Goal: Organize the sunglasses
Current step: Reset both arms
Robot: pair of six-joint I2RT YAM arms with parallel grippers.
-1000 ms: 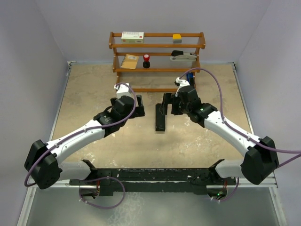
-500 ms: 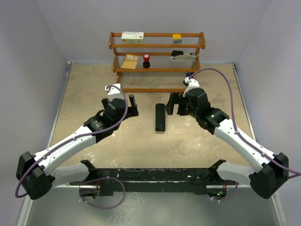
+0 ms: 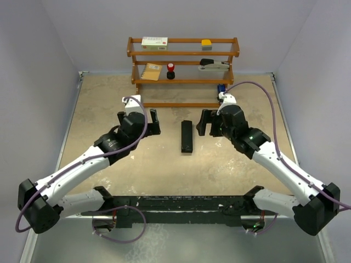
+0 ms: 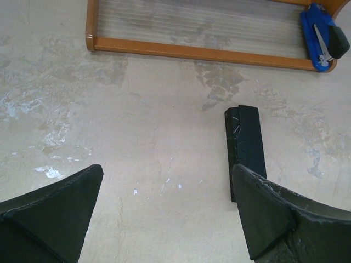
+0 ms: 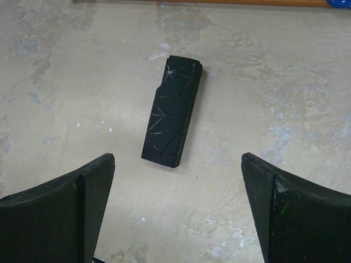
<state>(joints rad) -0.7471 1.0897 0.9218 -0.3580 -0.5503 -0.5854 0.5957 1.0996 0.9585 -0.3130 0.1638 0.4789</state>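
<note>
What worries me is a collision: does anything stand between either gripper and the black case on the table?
Nothing visible does. The black case lies on the table between the left gripper and the right gripper, both jaws open. No sunglasses show.

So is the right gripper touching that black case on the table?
Apart. The right wrist view shows the right gripper open, with bare table visible between the black case and each finger.
</note>
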